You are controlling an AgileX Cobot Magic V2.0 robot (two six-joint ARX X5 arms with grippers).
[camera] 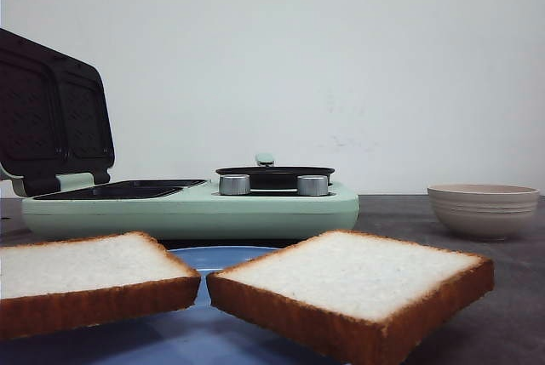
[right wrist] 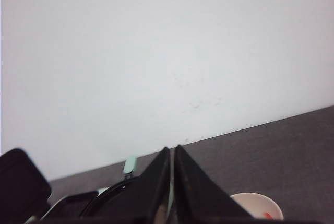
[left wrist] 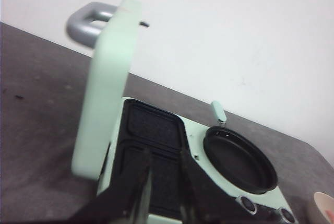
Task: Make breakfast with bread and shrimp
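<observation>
Two slices of bread lie on a blue plate point(camera: 213, 256) in the near foreground, one at the left point(camera: 85, 267), one at the right point(camera: 353, 276). Neither gripper shows in the front view. In the left wrist view my left gripper point(left wrist: 165, 156) is open and empty, hanging over the black grill plate point(left wrist: 151, 130) of the sandwich maker. My right gripper point(right wrist: 171, 149) is shut with nothing in it, raised over the table. A small orange bit of shrimp point(right wrist: 267, 215) shows inside the beige bowl point(right wrist: 250, 203); from the front the bowl's wall hides it.
The mint-green sandwich maker point(camera: 196, 208) stands behind the plate with its lid point(camera: 51, 118) raised at the left. A small black pan point(camera: 274, 176) sits on its right half, above two silver knobs point(camera: 234, 185). The ribbed beige bowl point(camera: 483, 209) stands at the right.
</observation>
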